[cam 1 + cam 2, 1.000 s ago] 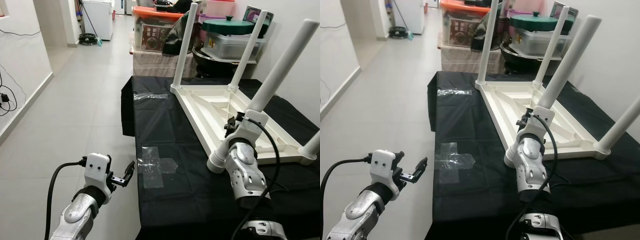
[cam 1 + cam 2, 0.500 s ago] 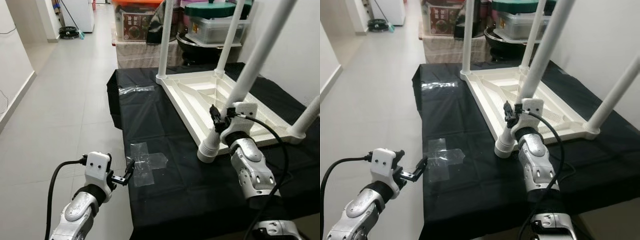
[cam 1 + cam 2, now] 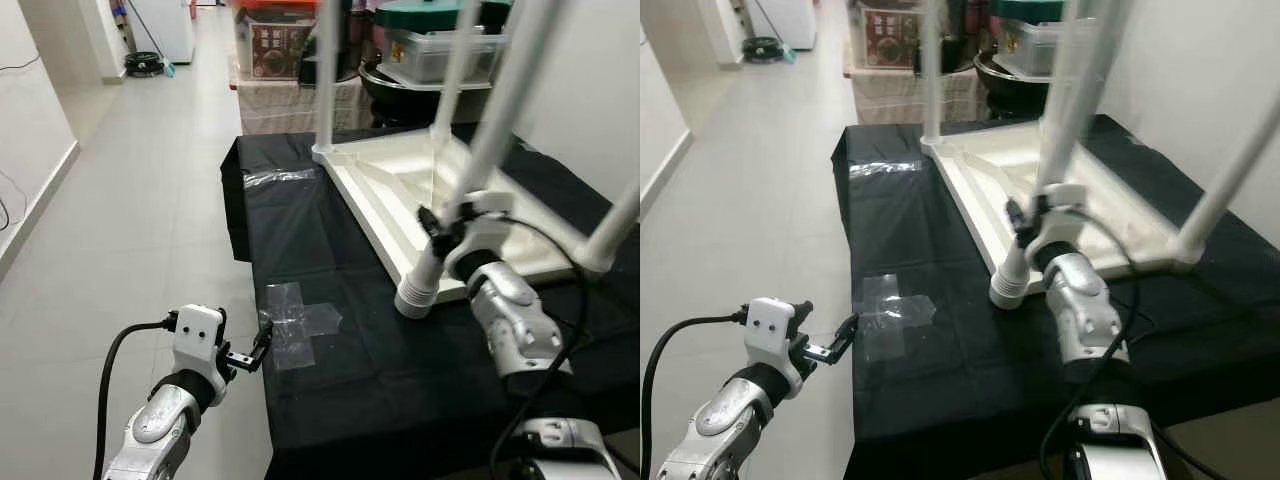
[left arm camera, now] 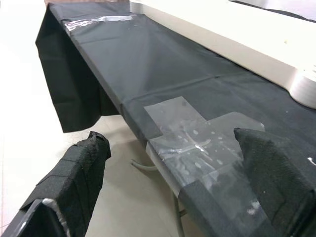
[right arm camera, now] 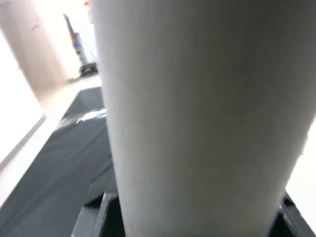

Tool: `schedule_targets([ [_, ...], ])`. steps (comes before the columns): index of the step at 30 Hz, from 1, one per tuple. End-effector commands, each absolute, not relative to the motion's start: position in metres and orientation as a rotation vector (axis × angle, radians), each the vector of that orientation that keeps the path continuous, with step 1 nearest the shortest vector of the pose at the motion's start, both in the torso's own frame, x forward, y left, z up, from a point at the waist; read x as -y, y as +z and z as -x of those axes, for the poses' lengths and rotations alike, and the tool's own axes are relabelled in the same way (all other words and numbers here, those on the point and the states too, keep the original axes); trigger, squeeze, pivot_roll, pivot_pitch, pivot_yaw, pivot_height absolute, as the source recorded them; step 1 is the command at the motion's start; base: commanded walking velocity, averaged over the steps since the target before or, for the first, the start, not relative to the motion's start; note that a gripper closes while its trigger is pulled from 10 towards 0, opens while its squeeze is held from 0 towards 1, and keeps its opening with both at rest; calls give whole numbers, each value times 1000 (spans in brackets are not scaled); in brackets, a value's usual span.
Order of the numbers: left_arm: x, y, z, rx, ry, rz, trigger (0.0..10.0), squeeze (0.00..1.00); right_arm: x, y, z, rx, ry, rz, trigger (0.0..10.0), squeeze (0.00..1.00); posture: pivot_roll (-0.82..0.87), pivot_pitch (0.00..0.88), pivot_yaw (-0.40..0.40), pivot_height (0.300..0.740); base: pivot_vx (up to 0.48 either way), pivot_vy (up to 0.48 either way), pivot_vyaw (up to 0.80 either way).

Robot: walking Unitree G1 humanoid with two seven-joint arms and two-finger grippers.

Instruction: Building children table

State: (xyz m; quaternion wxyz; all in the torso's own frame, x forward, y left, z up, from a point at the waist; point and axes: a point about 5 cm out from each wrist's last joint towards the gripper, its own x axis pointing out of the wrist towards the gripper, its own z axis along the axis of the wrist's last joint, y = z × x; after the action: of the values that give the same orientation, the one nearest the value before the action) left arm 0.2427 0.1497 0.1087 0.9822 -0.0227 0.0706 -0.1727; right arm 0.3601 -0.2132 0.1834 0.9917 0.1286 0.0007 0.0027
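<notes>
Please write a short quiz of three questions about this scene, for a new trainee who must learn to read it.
1. True or false: the white table top lies upside down on the black cloth, legs pointing up.
2. Which gripper is at the nearest table leg? A) left B) right C) both
3. Fill in: the left gripper hovers with open jaws beside the table edge, near a cross of clear ____ stuck on the cloth.

Key: 1 true; 2 B, the right gripper is closed around the leg above its ribbed foot; 3 tape.
</notes>
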Motion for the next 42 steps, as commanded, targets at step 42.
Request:
schedule_targets([
  [42,-150,106,-244,-142,-354,26,10000,0,184,242,-355,206,407,156,10000,0,78,0,-62,740,0,0,0],
])
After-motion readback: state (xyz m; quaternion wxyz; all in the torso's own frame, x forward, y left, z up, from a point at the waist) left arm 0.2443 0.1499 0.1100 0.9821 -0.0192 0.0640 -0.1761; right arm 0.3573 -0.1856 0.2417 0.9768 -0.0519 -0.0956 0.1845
